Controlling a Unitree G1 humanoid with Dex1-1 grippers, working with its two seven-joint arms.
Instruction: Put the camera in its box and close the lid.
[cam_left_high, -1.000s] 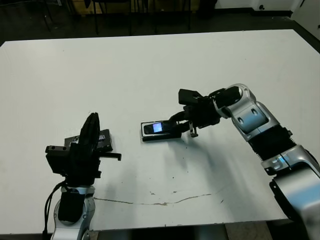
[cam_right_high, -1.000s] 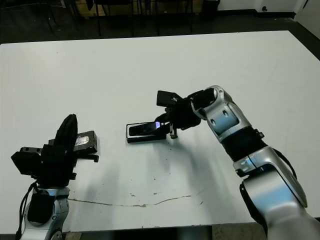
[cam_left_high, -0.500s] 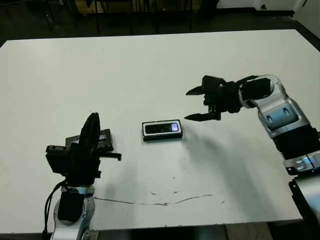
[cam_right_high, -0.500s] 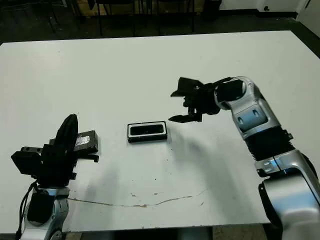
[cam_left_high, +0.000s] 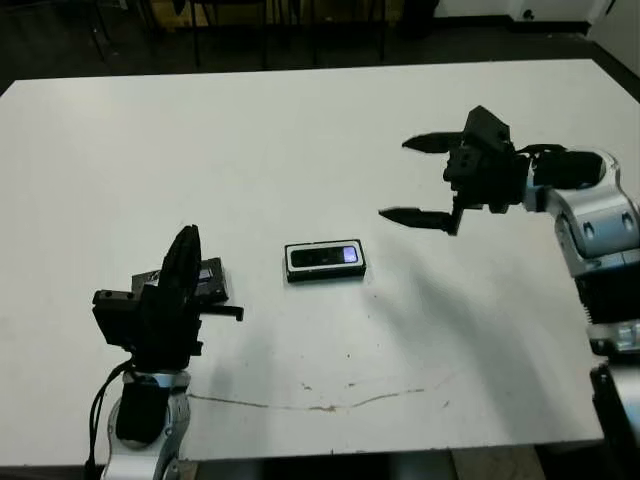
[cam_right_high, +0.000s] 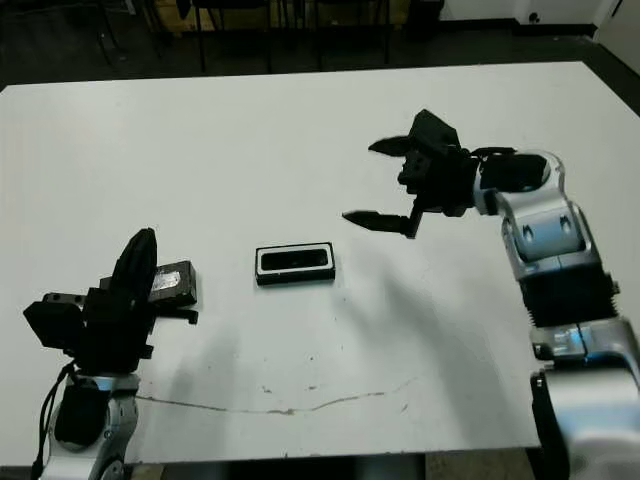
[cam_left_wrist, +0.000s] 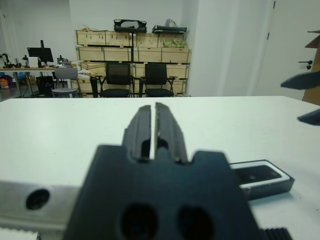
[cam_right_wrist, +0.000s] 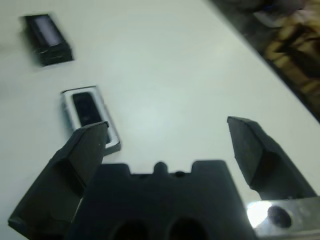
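Observation:
The box (cam_left_high: 325, 262) lies mid-table, and the camera (cam_left_high: 322, 257) rests flat inside its white lining, a bluish patch near one end. My right gripper (cam_left_high: 394, 180) hovers open above and to the right of the box, nothing between its fingers. The right wrist view shows the box (cam_right_wrist: 91, 116) with the camera (cam_right_wrist: 84, 107) in it, and the lid (cam_right_wrist: 47, 33) farther off. The lid (cam_right_high: 172, 282) lies left of the box, partly hidden by my left gripper (cam_left_high: 187, 240), which is shut and empty, with its fingers (cam_left_wrist: 164, 125) pressed together.
A thin dark crack line (cam_left_high: 320, 405) runs along the table (cam_left_high: 300, 130) near its front edge. Chairs and stacked crates stand beyond the far edge in the left wrist view. The right gripper's fingertips (cam_left_wrist: 306, 80) show at that picture's edge.
My right gripper let go of the camera, which now lies in the box, then opened wide and drew back up and to the right. The left arm and lid stayed put.

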